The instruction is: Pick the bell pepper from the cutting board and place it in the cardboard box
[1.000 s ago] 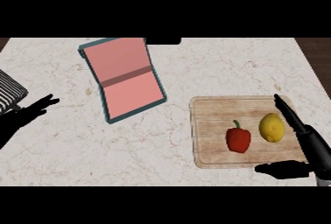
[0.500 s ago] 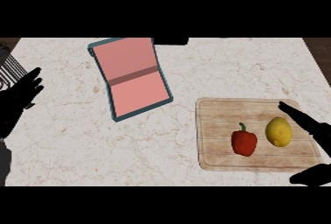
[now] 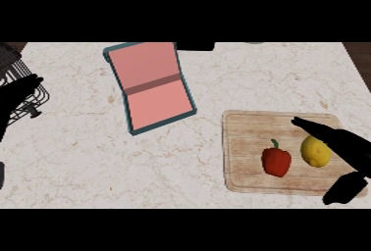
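Note:
A red bell pepper with a green stem lies on the wooden cutting board at the right, beside a yellow lemon. My right hand hangs open over the board's right side, fingers stretched past the lemon and thumb low near the board's front corner, apart from the pepper. The box, teal-edged with a pink inside, lies open and flat at the upper middle. My left hand rests open at the far left edge.
A dark wire rack stands at the far left by my left hand. A dark object sits at the counter's back edge behind the box. Marble counter spreads between box and board.
The view has shifted, so box and board sit lower and further right. My right hand has drawn in over the lemon. My left hand has risen at the left edge.

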Robot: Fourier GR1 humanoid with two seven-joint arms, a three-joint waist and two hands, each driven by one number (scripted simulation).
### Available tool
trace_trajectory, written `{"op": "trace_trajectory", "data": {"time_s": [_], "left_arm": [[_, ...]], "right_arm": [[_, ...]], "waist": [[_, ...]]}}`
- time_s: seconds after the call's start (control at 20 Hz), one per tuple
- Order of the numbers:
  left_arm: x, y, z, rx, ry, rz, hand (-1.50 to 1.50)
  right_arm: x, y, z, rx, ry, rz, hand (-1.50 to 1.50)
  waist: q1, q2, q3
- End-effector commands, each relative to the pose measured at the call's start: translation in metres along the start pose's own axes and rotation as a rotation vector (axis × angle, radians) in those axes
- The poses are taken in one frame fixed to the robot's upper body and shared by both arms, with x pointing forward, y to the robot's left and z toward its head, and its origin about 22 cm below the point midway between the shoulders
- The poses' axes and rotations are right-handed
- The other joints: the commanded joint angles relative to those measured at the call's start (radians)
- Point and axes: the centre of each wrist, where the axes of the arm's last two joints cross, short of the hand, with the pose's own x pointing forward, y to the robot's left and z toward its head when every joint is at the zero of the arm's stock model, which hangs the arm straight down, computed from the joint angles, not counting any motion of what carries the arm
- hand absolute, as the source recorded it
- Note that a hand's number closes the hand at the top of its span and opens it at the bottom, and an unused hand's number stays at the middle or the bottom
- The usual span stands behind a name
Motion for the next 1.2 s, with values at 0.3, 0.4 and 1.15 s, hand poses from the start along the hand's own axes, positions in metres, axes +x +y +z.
{"op": "trace_trajectory", "data": {"time_s": [0.3,0.4,1.15], "left_arm": [[-0.059,-0.045,0.030,0.033,0.023,-0.205,0.00],[-0.058,-0.027,0.031,0.052,0.021,-0.211,0.00],[-0.067,-0.038,0.035,0.038,0.049,-0.214,0.00]], "right_arm": [[0.033,0.011,-0.045,0.083,0.044,0.073,-1.50],[0.039,0.004,-0.059,0.090,0.036,0.072,-1.50],[0.064,0.009,-0.033,0.076,-0.107,0.019,-1.50]], "waist": [[-0.021,-0.009,0.005],[-0.020,-0.009,0.005],[-0.027,-0.011,0.005]]}}
